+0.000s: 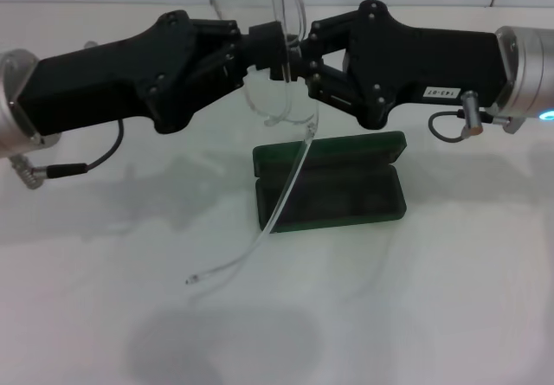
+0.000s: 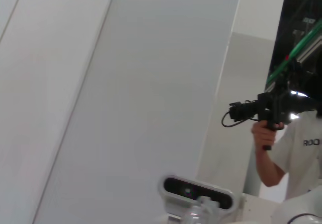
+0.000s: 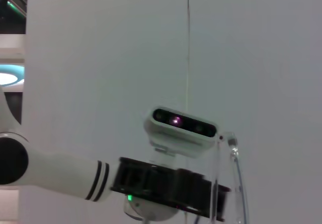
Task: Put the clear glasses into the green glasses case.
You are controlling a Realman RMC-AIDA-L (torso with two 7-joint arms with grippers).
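Note:
The clear glasses (image 1: 253, 1) hang in the air above the table, lens uppermost. One thin arm (image 1: 290, 177) dangles down in front of the green glasses case (image 1: 346, 190). The case lies open on the table, lid folded back and its inside bare. My left gripper (image 1: 264, 41) comes in from the left and my right gripper (image 1: 303, 56) from the right. They meet at the glasses' frame, and both look shut on it. In the right wrist view a clear part of the glasses (image 3: 232, 151) shows beside the left arm's black gripper (image 3: 166, 183).
The white table (image 1: 450, 298) runs around the case on all sides. The left wrist view looks off into the room at a grey wall and a person (image 2: 294, 148) holding a camera. The right arm's wrist camera (image 2: 196, 191) shows low in that view.

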